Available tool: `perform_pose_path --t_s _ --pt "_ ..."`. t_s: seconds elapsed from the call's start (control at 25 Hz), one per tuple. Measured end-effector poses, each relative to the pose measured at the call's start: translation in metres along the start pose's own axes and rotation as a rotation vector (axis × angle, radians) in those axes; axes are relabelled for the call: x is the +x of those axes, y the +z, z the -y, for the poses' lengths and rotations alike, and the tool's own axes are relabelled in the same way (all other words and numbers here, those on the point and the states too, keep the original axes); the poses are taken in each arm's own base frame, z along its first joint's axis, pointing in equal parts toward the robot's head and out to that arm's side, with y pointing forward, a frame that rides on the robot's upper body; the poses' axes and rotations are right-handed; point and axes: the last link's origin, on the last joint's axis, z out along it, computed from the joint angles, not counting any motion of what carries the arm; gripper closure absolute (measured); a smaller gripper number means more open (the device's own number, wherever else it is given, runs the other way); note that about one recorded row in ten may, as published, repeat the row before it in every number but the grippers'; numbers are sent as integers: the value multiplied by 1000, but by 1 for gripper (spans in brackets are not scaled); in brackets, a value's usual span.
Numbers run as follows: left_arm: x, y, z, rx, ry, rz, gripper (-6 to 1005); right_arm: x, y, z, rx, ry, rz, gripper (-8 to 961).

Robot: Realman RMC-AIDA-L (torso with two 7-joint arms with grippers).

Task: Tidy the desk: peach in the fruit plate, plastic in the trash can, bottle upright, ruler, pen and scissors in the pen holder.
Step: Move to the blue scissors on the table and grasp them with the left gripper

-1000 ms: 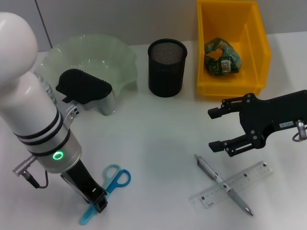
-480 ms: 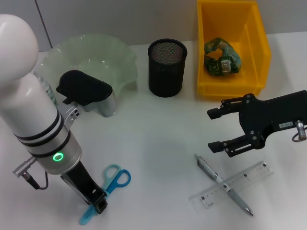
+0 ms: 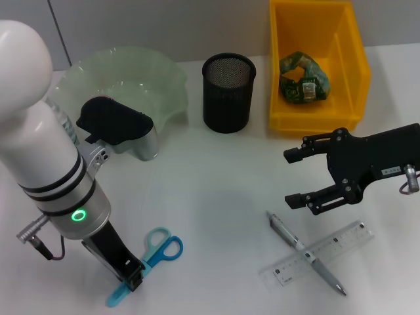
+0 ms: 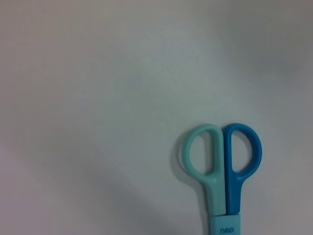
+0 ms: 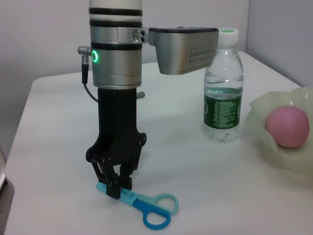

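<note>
Done so far: peach point(image 5: 289, 128) in fruit plate point(image 3: 141, 72), plastic point(image 3: 303, 77) in yellow trash can point(image 3: 350, 39), bottle point(image 5: 223, 93) upright. My left gripper point(image 3: 133, 275) clamped on scissors point(image 3: 161, 249) blade end, low at desk point(image 3: 216, 197). My right gripper point(image 3: 296, 177) hovers, fingers apart, above pen point(image 3: 304, 251) and ruler point(image 3: 319, 252). Pen holder point(image 3: 228, 92) looks empty; all three tools left.

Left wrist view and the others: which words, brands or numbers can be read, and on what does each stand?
"neo": on the light blue sheath of the blue-handled scissors, left wrist view.
Green label of the clear plastic water bottle: white print, too small to read.
Clear plastic ruler: scale marks, numbers unreadable.
White tag on the right gripper: unreadable.
</note>
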Motion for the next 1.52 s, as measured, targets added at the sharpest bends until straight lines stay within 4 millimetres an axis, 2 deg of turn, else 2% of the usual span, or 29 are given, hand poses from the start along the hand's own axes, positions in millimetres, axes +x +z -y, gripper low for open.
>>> perform_pose_path --t_s 0.48,0.8,1.52 --pt "1 -3 1 1 4 1 798 0 0 0 -1 0 -1 126" --pt "1 -2 -1 1 13 6 538 0 0 0 -2 0 0 126" --pt "1 -1 -1 10 18 9 559 0 0 -1 -2 1 3 125"
